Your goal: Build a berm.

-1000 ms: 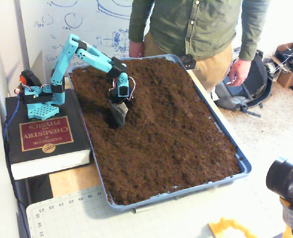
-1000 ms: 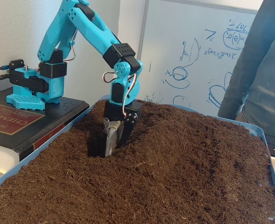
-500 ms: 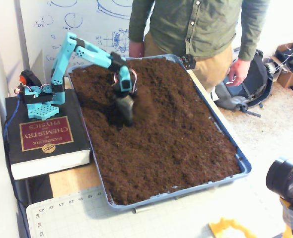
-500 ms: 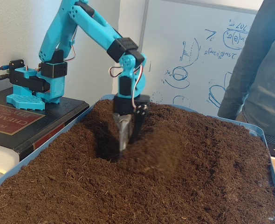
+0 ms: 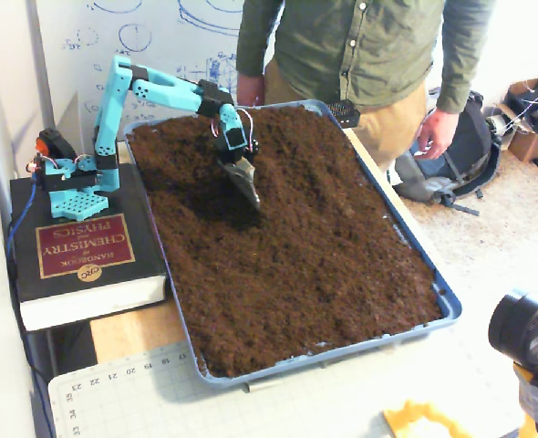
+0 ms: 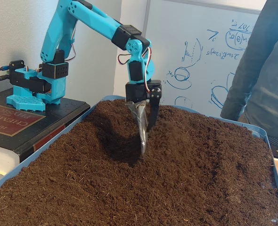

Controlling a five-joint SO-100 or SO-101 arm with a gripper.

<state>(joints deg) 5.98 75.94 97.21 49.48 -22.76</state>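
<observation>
A blue tray [image 5: 448, 302] [image 6: 271, 149] is filled with loose dark brown soil. My blue arm reaches out from the left. My gripper [image 5: 249, 195] [image 6: 145, 141] points down with a silvery metal blade, its tip in the soil. A darker scooped hollow [image 5: 208, 198] [image 6: 117, 142] lies just left of the tip in both fixed views. Right of the tip, soil is heaped into a low ridge, the berm [image 5: 281, 179] [image 6: 177, 143]. Its near face is blurred by moving crumbs.
The arm's base stands on a thick black book [image 5: 81, 253] [image 6: 15, 123] left of the tray. A person [image 5: 360, 55] [image 6: 259, 70] stands at the tray's far side. A camera lens [image 5: 525, 328] sits at the near right corner, and a backpack [image 5: 460, 155] lies on the floor.
My gripper has swept out of the hollow, away from the base and to the right, pushing soil into a heap. The hollow now shows wider and the arm is more stretched out.
</observation>
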